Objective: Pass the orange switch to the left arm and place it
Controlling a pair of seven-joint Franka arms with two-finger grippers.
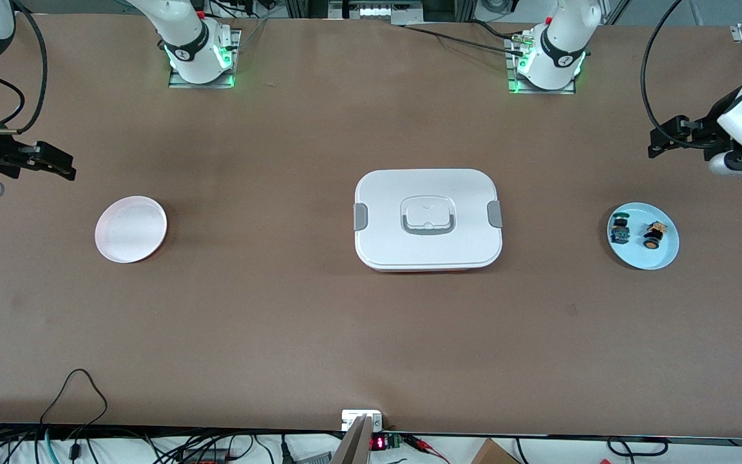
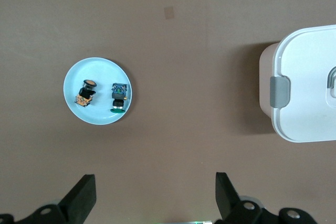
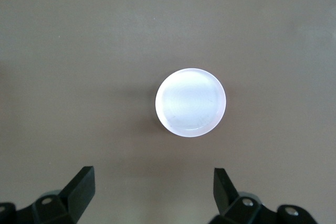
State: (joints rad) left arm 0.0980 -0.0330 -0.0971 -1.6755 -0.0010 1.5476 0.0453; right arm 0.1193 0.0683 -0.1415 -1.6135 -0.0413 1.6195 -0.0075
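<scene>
The orange switch [image 1: 654,234] [image 2: 86,92], tiny with a round black cap, lies on a light blue plate [image 1: 643,256] [image 2: 100,69] at the left arm's end of the table. The white lidded box [image 1: 428,219] [image 2: 307,82] sits in the table's middle. My left gripper [image 1: 656,143] [image 2: 156,182] hangs open over bare table beside the blue plate, nothing between its fingers. My right gripper [image 1: 65,166] [image 3: 154,177] hangs open and empty over the table at the right arm's end, beside a white plate [image 1: 131,229] [image 3: 190,102].
A small blue-and-green component [image 1: 619,230] [image 2: 119,97] shares the blue plate with the switch. The white plate holds nothing. Cables and a small display lie along the table edge nearest the front camera [image 1: 371,438].
</scene>
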